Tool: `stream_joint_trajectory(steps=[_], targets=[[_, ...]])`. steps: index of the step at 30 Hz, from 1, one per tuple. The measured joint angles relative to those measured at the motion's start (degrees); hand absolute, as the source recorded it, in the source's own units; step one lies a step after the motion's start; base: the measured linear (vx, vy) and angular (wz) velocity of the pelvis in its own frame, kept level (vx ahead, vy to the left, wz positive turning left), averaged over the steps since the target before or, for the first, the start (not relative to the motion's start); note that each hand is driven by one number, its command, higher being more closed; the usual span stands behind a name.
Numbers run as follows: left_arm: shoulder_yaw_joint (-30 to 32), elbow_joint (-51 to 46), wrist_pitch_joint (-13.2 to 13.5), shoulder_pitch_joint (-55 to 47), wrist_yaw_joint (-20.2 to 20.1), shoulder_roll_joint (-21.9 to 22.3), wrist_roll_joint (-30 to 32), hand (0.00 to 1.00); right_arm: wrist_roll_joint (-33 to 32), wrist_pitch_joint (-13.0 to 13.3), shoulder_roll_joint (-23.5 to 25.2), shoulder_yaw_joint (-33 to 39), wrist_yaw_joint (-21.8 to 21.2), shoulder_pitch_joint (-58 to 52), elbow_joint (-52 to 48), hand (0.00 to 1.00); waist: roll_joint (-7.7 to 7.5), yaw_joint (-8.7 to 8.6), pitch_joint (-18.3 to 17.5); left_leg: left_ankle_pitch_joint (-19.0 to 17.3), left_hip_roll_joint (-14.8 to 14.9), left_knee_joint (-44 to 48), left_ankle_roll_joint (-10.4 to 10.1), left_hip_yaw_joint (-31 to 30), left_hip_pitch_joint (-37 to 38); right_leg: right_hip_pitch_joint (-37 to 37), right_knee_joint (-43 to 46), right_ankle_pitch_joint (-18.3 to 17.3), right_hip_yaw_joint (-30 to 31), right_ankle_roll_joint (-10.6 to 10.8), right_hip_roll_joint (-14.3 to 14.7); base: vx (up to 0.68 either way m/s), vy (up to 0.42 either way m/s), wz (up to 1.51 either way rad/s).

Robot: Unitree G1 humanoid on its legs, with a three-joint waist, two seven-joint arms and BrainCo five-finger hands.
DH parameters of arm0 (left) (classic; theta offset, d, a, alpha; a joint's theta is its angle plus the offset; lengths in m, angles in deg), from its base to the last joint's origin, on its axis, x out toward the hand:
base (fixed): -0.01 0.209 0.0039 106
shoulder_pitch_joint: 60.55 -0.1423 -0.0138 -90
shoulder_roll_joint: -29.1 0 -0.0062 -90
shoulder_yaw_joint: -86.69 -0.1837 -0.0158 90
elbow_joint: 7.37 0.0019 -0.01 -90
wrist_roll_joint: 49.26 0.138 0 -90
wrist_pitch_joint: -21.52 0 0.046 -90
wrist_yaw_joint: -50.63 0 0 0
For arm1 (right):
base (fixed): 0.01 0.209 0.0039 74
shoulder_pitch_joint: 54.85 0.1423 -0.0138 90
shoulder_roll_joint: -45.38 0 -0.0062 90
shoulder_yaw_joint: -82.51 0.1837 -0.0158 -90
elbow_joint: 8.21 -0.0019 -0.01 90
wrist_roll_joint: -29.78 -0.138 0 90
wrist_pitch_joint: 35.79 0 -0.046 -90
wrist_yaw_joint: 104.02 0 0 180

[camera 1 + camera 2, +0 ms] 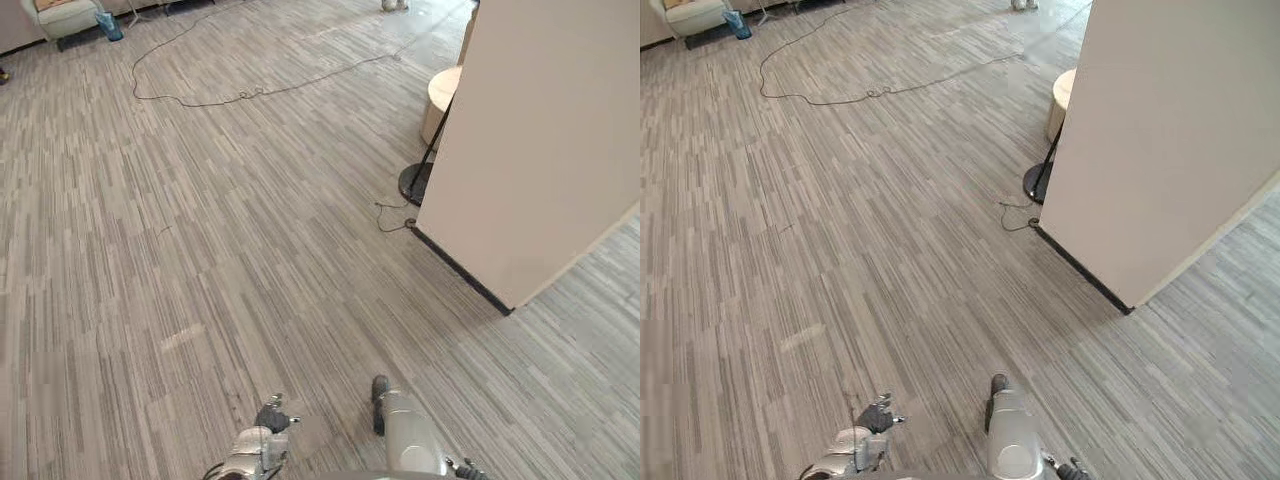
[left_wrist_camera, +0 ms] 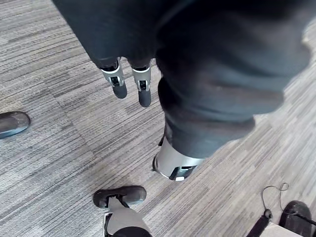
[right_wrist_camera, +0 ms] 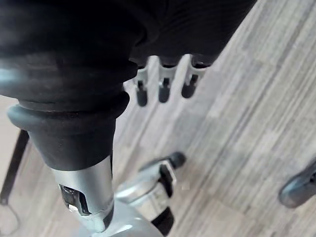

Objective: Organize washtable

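Left hand [image 2: 118,81], right hand [image 3: 164,89] hang over floor [image 1: 200,250], fingers slack, empty. Wall [image 1: 540,150] upper right; we can't tell which dir. surface lies, nor nearer hand.

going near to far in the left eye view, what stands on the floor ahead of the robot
partition wall's near corner → black round stand base → round beige stool → pale armchair, far off at the left
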Motion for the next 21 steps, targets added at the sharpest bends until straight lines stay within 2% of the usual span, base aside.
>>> stream_joint_trajectory(steps=[1, 2, 3, 4, 6, 7, 8, 9, 10, 11, 12, 13, 14, 16, 17, 18, 19, 20, 21], targets=[[1.3, -0.1, 0.0, -0.7, 0.1, 0.4, 0.0, 0.0, 0.0, -0.2, -0.1, 1.0, -0.1, 0.0, -0.1, 0.0, 0.23, -0.5, -0.1, 1.4, 1.1, 7.0, -2.4, -1.3, -2.2, 1.7, 0.6, -1.9, -0.5, -0.1, 0.1, 0.46, -0.277, 0.05], [3.0, -0.1, 0.0, -1.4, 0.1, 0.7, 0.0, 0.0, 0.0, -0.3, 0.1, 1.4, 0.0, -0.1, -0.6, 0.0, 0.32, -1.16, 0.0, 3.7, 2.5, 15.9, -6.7, -3.2, -5.1, 4.2, 0.3, -3.7, -1.3, -0.2, 0.1, 0.5, -0.239, 0.21], [6.2, -0.3, 0.0, -2.3, 0.1, 1.3, -0.1, 0.0, -0.1, -0.2, 0.5, 1.3, 0.0, -0.6, -1.3, 0.0, 0.4, -1.07, 0.0, 9.5, 4.8, 28.5, -12.0, -5.4, -9.8, 8.2, -0.5, -5.7, -2.1, -0.8, 0.5, 0.61, -0.24, 0.23], [9.4, -1.8, 0.0, -3.0, 0.1, 2.0, -0.2, 0.0, -0.1, -0.2, 0.2, 1.3, 0.1, -0.6, -1.7, 0.0, 0.73, -0.87, 0.1, 12.4, 7.4, 40.6, -11.8, -4.9, -14.8, 11.9, -1.8, -7.5, -2.6, -1.9, 2.0, 0.5, -0.148, 0.07], [12.2, -3.5, 0.1, -4.0, 0.1, 2.0, -0.3, 0.0, -0.1, 0.0, -0.1, 1.2, 0.2, 0.4, -1.9, 0.0, 1.57, -0.04, 0.1, 12.2, 10.8, 51.4, -11.4, -0.6, -19.5, 17.7, -5.1, -8.5, -2.5, -3.4, 3.8, 0.43, -0.05, -0.28], [13.6, -4.1, 0.1, -4.1, 0.2, 1.6, -0.8, 0.0, -0.1, 0.1, -0.1, 1.0, 0.4, 0.5, -2.0, 0.0, 1.41, 0.82, 0.1, 11.5, 11.3, 52.8, -10.2, 2.3, -21.6, 21.8, -8.0, -8.8, -2.1, -3.5, 4.1, 0.49, 0.005, -0.37], [13.7, -4.4, 0.1, -4.1, 0.2, 1.2, -1.5, 0.0, -0.1, 0.2, -0.1, 0.9, 0.6, 0.7, -1.9, 0.0, 1.15, 1.2, -0.1, 10.1, 11.2, 51.8, -7.9, 4.1, -23.5, 24.5, -10.5, -8.8, -1.7, -3.4, 4.0, 0.4, 0.025, -0.27], [13.7, -4.6, 0.1, -4.1, 0.2, 1.0, -1.9, 0.0, -0.1, 0.1, -0.1, 0.8, 0.8, 1.0, -1.7, 0.0, 1.02, 1.77, -0.1, 9.0, 11.2, 50.1, -6.2, 5.5, -24.9, 25.9, -11.9, -8.8, -1.1, -3.5, 3.9, 0.41, 0.043, -0.37], [13.6, -4.8, 0.3, -3.9, 0.2, 0.4, -2.9, 0.0, 0.0, 0.1, -0.2, 0.8, 1.1, 1.8, -1.3, 0.0, 0.77, 2.66, -0.1, 7.6, 11.0, 44.9, -4.1, 7.8, -27.2, 27.6, -13.8, -8.1, -0.2, -2.4, 3.2, 0.33, 0.055, -0.46], [13.2, -4.7, 0.2, -3.9, 0.2, 0.0, -3.5, 0.0, 0.0, 0.1, -0.3, 0.7, 1.1, 2.2, -1.3, 0.0, 0.53, 2.75, -0.2, 6.9, 10.8, 39.3, -3.0, 9.3, -28.3, 28.8, -14.8, -8.1, 0.4, -2.1, 2.6, 0.56, 0.136, -0.56], [12.5, -4.7, 0.3, -3.8, 0.3, -0.5, -3.6, 0.0, 0.0, 0.1, -0.3, 0.3, 1.1, 2.6, -1.3, 0.0, 0.18, 3.01, -0.1, 6.7, 9.5, 30.6, -2.7, 10.5, -29.4, 30.5, -15.4, -8.3, 1.2, -1.5, 1.5, 0.39, 0.107, -0.42], [11.6, -4.7, 0.3, -3.7, 0.3, -0.7, -3.6, 0.0, 0.1, 0.1, -0.4, -0.4, 1.1, 2.6, -1.3, 0.0, -0.1, 3.38, -0.2, 6.8, 8.6, 25.7, -2.5, 10.9, -29.3, 30.9, -15.5, -8.6, 1.8, -1.0, 0.7, 0.5, 0.18, -0.47], [10.0, -4.7, 0.6, -3.4, 0.4, -1.6, -3.6, 0.0, 0.8, 0.1, -0.4, -1.8, 1.1, 3.1, -1.3, 0.0, -1.02, 3.72, -0.2, 7.0, 7.0, 17.2, -2.3, 10.9, -29.7, 32.4, -15.9, -9.6, 2.6, 0.6, -1.4, 0.48, 0.289, -0.38], [8.0, -4.4, 0.6, -2.9, 0.6, -2.2, -3.7, 0.0, 3.0, 0.3, -0.7, -3.8, 1.1, 3.1, -1.3, 0.0, -1.34, 3.68, -0.3, 9.6, 6.1, 1.4, -2.5, 8.8, -30.0, 34.9, -16.8, -10.1, 3.2, 1.5, -3.4, 0.53, 0.367, -0.38], [7.8, -4.4, 0.6, -2.9, 0.7, -2.2, -3.8, 0.0, 3.9, 0.6, -0.9, -4.5, 1.2, 3.0, -1.4, 0.0, -1.36, 3.72, -0.4, 10.4, 6.2, -2.6, -2.4, 7.7, -30.0, 35.4, -16.8, -10.5, 3.6, 2.1, -4.0, 0.47, 0.45, -0.48], [7.6, -4.3, 0.6, -2.9, 1.3, -2.4, -4.3, 0.0, 4.6, 1.1, -1.3, -5.9, 1.2, 2.9, -1.5, 0.0, -1.36, 3.73, -0.5, 10.6, 8.3, -5.0, -2.2, 6.5, -31.2, 37.1, -17.0, -11.8, 4.4, 3.8, -5.0, 0.47, 0.471, -0.42], [7.7, -4.3, 0.7, -2.8, 1.7, -3.0, -5.0, 0.0, 5.1, 1.1, -1.1, -6.8, 1.3, 2.6, -0.8, 0.0, -2.35, 3.77, -1.6, 16.6, 8.3, 0.5, -1.6, 8.3, -32.4, 38.9, -18.2, -12.9, 5.8, 5.1, -6.7, 0.47, 0.46, -0.37], [7.6, -4.2, 0.7, -2.9, 1.8, -3.5, -5.7, 0.0, 5.8, 1.1, -0.6, -6.9, 1.2, 2.6, 0.0, 0.0, -3.65, 3.72, -2.3, 16.7, 7.8, 3.1, -1.4, 8.7, -33.0, 39.4, -18.9, -12.4, 6.5, 4.9, -7.8, 0.5, 0.453, -0.3], [7.9, -3.9, 0.7, -3.4, 2.6, -5.1, -6.6, 0.0, 6.9, 1.1, 0.2, -7.9, 1.1, 2.5, 1.2, 0.0, -5.52, 3.91, -3.7, 14.4, 7.7, 8.3, 0.2, 10.2, -34.1, 39.9, -19.4, -8.5, 8.7, 3.5, -9.1, 0.52, 0.452, -0.23]])
